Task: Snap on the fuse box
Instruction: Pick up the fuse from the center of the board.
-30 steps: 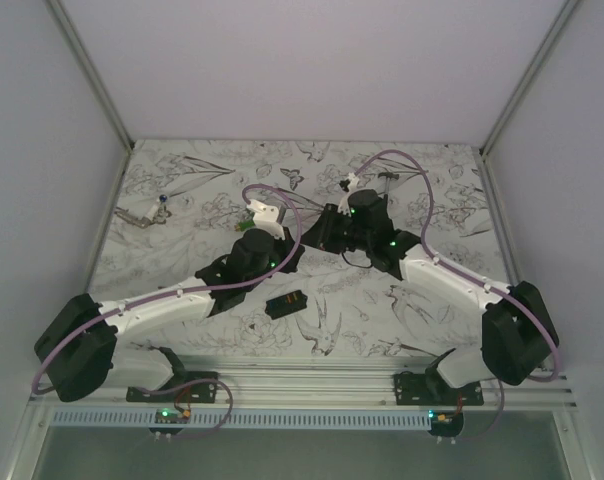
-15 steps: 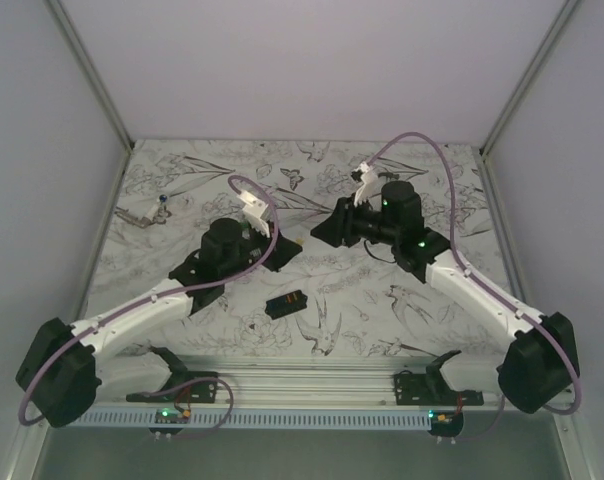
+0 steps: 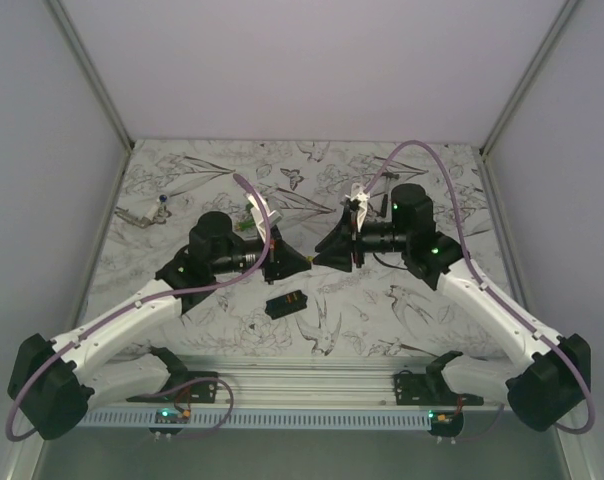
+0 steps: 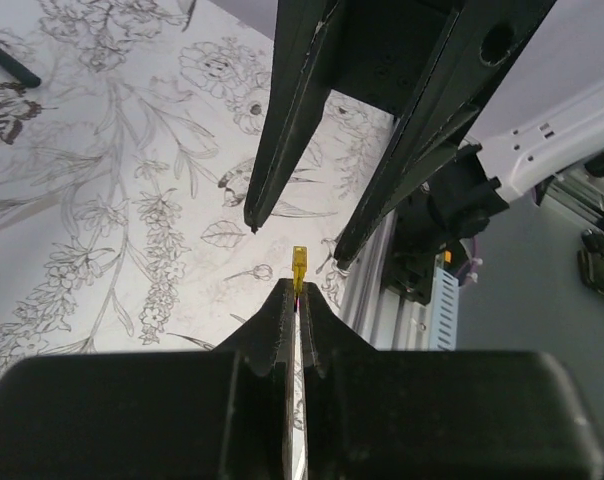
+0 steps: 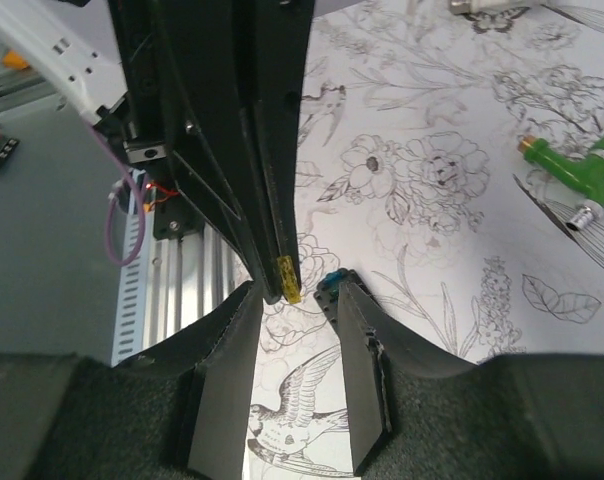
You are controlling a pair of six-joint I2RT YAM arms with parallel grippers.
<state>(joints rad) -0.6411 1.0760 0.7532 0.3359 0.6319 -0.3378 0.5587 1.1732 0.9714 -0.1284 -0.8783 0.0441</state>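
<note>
The fuse box (image 3: 288,303), a small black oblong with orange pieces on top, lies on the patterned table near the front rail, below both grippers. My left gripper (image 3: 302,262) (image 4: 300,292) is shut on a tiny yellow piece (image 4: 300,262) (image 5: 291,279) that sticks out past its tips. My right gripper (image 3: 320,257) (image 5: 298,292) faces it tip to tip and stands open. The yellow piece hangs just in front of the right jaws' gap, nearer the left one. The fuse box, with a blue top (image 5: 328,285), shows past the right fingertips, on the table well below.
A green plastic piece (image 5: 572,172) lies on the table behind the grippers. A small metal tool (image 3: 142,213) rests at the far left of the table. The aluminium rail (image 3: 312,378) runs along the near edge. White walls close in the sides and back.
Both arms have swung round until their grippers point at each other above the fuse box. The right gripper has opened wider. The left gripper stayed shut.
</note>
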